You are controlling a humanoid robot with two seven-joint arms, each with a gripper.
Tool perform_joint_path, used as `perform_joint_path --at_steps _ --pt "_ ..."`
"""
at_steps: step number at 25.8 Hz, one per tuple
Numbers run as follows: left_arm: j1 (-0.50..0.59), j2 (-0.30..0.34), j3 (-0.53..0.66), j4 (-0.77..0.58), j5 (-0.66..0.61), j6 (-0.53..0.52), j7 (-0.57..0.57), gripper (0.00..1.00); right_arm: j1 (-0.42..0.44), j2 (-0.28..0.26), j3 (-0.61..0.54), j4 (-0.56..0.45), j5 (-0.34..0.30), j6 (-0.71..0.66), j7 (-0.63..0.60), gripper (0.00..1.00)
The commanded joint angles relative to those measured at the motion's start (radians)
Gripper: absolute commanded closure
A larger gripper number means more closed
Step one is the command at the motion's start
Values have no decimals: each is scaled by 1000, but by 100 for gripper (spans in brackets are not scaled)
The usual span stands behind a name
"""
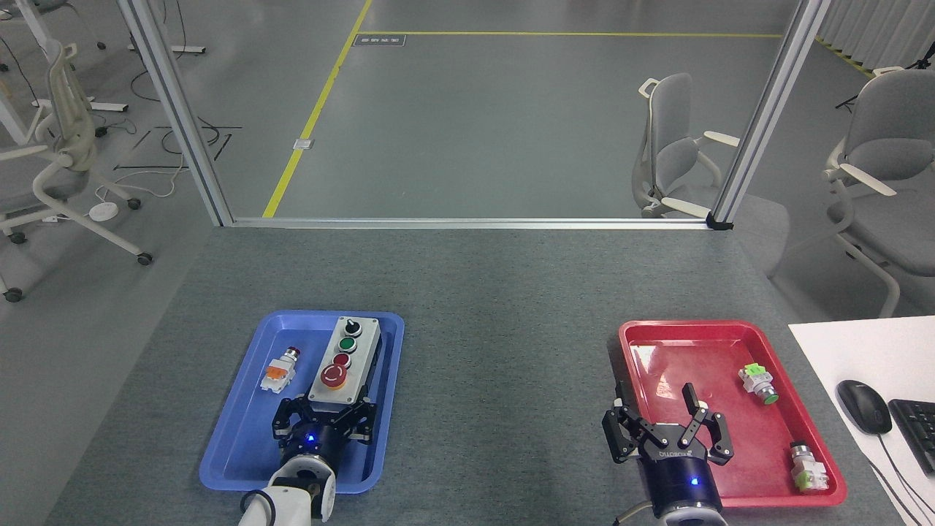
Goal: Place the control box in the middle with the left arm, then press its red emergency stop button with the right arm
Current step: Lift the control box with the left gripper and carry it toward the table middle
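The box (342,360) lies lengthwise in the blue tray (241,431), lower left of the frame. The left gripper (325,415) straddles its near end (whether the fingers touch it is unclear). Grip squarely across the sides, lift clear of the rim, then carry right to bare tabletop (504,380). The right gripper (668,431) waits open, lower right.

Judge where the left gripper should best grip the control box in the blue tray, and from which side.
Grip the control box across its long side walls at the near end, coming from the robot's side. The controls line its top, and the left gripper already sits there.
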Motion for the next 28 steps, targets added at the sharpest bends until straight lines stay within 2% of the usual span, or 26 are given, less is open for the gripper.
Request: perform_joint_path --at_steps 1,3,5,7,9,11,15,18,20,23,28 --pt "-9 37 0 -104 62 -29 32 100 0 0 0 0 0 0 2 2" --pt "6 75 6 -176 114 -91 32 100 0 0 0 0 0 0 2 3" --pt "40 83 11 -245 198 -134 32 100 0 0 0 0 0 0 2 2" --pt "63 83 8 -335 224 -157 32 100 0 1 0 0 0 0 2 2" --pt "101 68 -7 -409 223 -168 32 100 0 1 0 0 0 -1 2 2" --pt "106 25 -95 -421 220 -160 32 100 0 1 0 0 0 -1 2 2" --pt "104 -66 -211 -357 203 -136 43 100 0 3 0 0 0 -1 2 2" --pt "90 -129 -273 -317 106 -91 52 100 0 5 2 0 0 -1 2 2" --pt "72 -133 -342 -271 59 -48 52 100 0 6 2 0 0 -1 4 2" --pt "21 -133 -478 -177 59 34 53 100 0 8 0 0 0 -1 5 2" --pt "-26 -135 -607 -39 60 57 53 100 2 8 -2 0 2 -1 5 3"
